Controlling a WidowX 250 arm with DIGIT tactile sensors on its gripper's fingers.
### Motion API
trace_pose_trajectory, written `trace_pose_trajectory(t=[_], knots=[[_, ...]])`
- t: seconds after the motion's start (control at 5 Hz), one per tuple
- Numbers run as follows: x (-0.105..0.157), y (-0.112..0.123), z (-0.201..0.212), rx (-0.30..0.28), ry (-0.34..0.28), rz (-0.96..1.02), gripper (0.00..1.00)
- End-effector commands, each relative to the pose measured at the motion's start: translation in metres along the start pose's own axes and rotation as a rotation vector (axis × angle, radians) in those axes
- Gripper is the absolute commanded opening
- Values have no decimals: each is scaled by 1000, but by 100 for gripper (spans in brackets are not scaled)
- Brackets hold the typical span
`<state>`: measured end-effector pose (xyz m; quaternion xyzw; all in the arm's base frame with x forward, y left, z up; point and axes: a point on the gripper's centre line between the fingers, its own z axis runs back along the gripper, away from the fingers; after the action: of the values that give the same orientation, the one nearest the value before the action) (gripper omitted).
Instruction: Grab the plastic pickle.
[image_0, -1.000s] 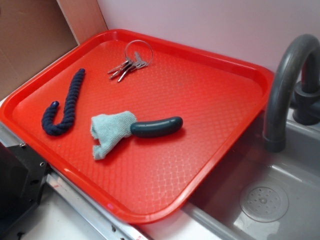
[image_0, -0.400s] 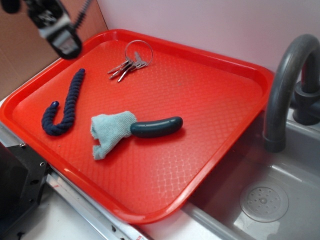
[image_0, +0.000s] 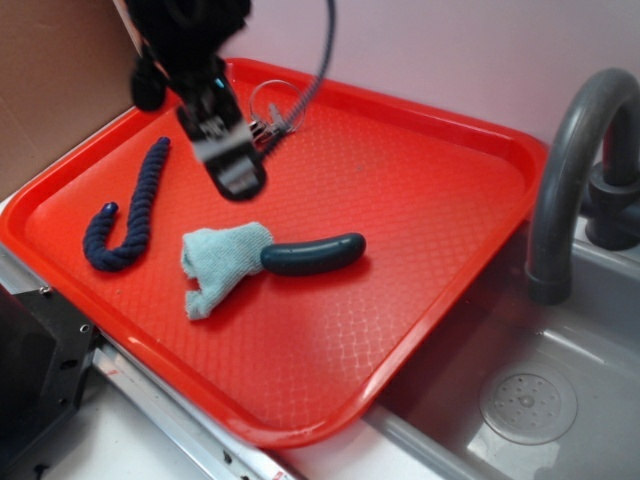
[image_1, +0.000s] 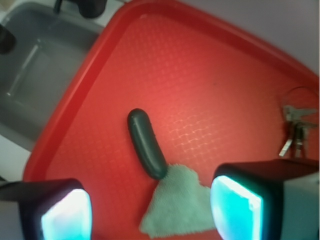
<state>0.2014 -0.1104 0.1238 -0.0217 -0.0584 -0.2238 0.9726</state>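
Note:
The plastic pickle (image_0: 313, 255) is a glossy dark teal sausage lying on the red tray (image_0: 420, 200), one end touching a light-blue cloth (image_0: 218, 263). In the wrist view the pickle (image_1: 146, 143) lies ahead of the jaws, with the cloth (image_1: 177, 207) between them below. My gripper (image_0: 232, 175) hangs above the tray, up and left of the pickle, near the keys. It is open and empty (image_1: 150, 212), its two pads wide apart.
A dark blue twisted rope (image_0: 128, 210) lies at the tray's left. A key ring with keys (image_0: 262, 125) lies at the back, also in the wrist view (image_1: 295, 130). A grey sink (image_0: 540, 400) and faucet (image_0: 570, 160) stand to the right. A brown board stands at the back left.
The arm came into view from the upper left and moved right and down over the tray, toward the cloth and pickle. The objects on the tray have not moved.

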Motion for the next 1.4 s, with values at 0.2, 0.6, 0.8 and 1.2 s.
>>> trace_pose_trajectory(t=[0.2,0.6,0.8,1.2], knots=[[11,-6,-74,22,154,-81,100],[6,-10,-100,39,236,-100,100],[6,-8,-101,44,268,-75,2],[4,-1,-97,64,276,-14,0]])
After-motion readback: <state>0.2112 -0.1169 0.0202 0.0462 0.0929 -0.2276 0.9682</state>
